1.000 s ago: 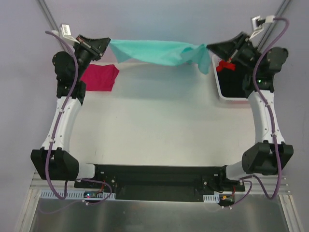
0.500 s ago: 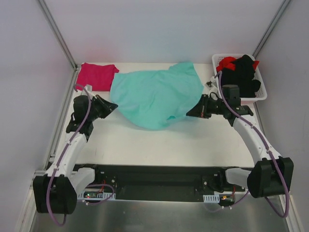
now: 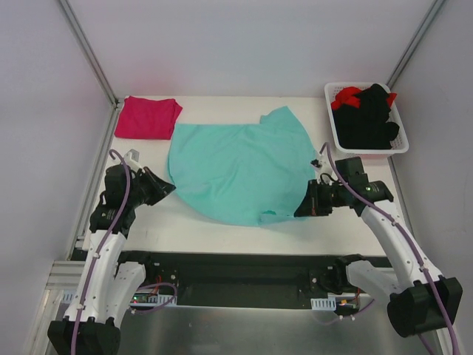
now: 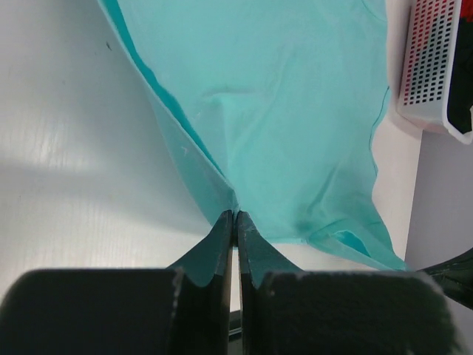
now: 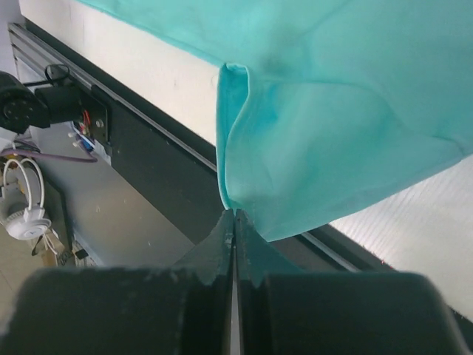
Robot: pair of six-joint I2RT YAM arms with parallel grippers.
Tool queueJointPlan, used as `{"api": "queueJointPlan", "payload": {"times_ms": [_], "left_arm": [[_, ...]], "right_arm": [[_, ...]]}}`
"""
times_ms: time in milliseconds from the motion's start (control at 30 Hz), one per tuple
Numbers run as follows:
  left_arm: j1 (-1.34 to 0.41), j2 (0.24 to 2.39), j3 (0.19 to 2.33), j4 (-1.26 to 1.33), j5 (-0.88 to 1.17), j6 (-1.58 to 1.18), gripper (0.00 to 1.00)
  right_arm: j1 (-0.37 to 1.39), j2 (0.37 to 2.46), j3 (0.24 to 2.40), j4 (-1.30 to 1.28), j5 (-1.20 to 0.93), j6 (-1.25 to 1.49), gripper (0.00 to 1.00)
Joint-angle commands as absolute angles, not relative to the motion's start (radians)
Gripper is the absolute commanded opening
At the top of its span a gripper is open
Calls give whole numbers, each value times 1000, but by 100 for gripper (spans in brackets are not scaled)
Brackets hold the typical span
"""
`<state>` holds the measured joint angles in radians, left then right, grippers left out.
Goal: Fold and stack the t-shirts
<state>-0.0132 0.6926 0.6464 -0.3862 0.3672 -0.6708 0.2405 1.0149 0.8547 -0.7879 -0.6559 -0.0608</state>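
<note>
- The teal t-shirt (image 3: 236, 166) is spread open and almost flat across the middle of the table (image 3: 185, 229), with no fold made in it yet.
- The left gripper (image 3: 168, 186) is clamped on the shirt's left edge, with a thin ridge of cloth pinched between its jaws.
- The right gripper (image 3: 299, 209) is clamped on the shirt's near-right corner, which is held by the table's near edge.
- The pink t-shirt (image 3: 150, 117) lies at the far left corner as a compact rectangle — it is judged to be folded already.
- Black and red garments (image 3: 367, 118) are heaped in the white basket (image 3: 369, 150) at the far right.
- The task is judged to be at an early stage — the teal shirt is to be folded and stacked, and the basket's contents are to be handled after that.
</note>
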Motion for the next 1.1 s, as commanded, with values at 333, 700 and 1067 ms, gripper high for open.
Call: {"api": "queueJointPlan", "payload": {"times_ms": [333,700,1067], "left_arm": [[-14,615,707,-574,348,-637,47],[-14,742,835,-514,432,-638,99],[-15,978,772,-169,629,-675,99]], "right_arm": [[278,946,951,-997,-477,-48,86],[278,1112,1140,-858,-481,-23,93],[270,1317,1218,-523,-687,57,92]]}}
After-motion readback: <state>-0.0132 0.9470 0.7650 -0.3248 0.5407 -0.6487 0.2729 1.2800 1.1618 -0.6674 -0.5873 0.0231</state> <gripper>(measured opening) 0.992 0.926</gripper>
